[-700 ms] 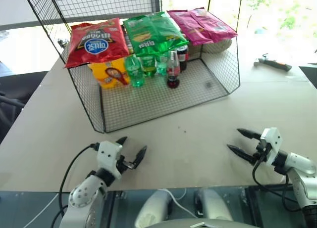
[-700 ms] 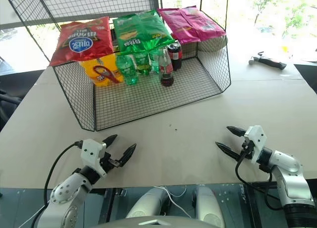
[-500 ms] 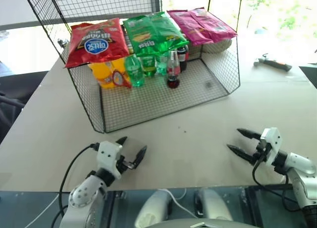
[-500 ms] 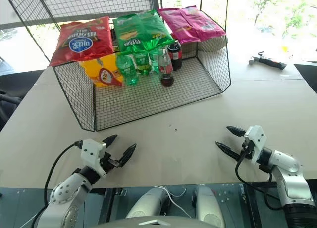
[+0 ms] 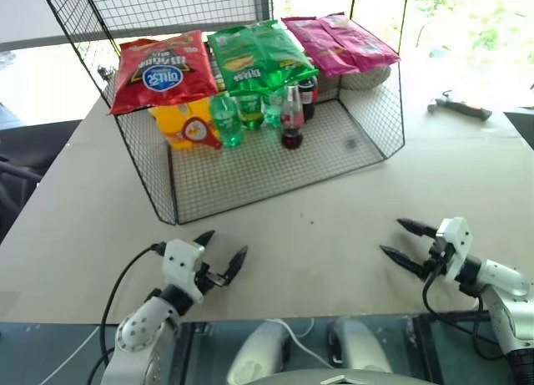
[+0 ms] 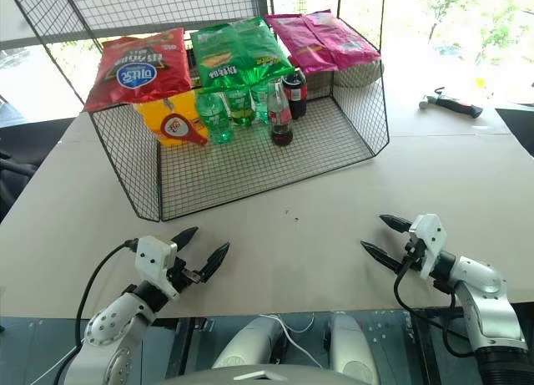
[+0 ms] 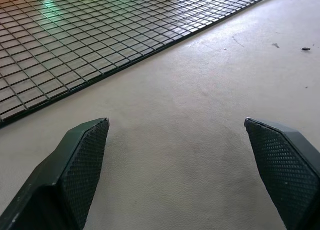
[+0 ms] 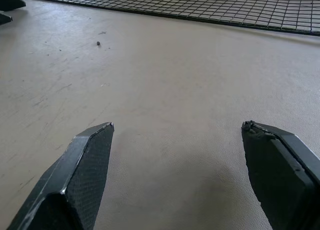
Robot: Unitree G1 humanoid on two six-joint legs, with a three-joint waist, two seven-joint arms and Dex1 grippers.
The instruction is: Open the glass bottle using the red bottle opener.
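The glass bottle [image 5: 291, 118], clear with a dark red drink low in it, stands upright on the floor of the wire cage [image 5: 250, 176] at the back of the table. To its left, a slim red thing with an oval head, which looks like the red bottle opener [image 5: 198, 132], shows against a yellow bag [image 5: 173, 122]. My left gripper [image 5: 225, 243] hovers open over bare table near the front edge, short of the cage. My right gripper [image 5: 392, 236] is open too, front right, pointing inward. The wrist views show each pair of fingers [image 7: 82, 160] [image 8: 80, 170] spread wide with nothing between them.
Red [image 5: 160, 68], green [image 5: 254, 55] and pink [image 5: 338, 41] snack bags lie on top of the cage. Green plastic bottles [image 5: 226, 118] and a dark cola bottle [image 5: 307, 93] stand beside the glass bottle. A hammer [image 5: 459, 107] lies far right. Open table lies between the grippers and the cage.
The red shape against the yellow bag looks turned and shifted slightly right. Both grippers have stayed in place and open.
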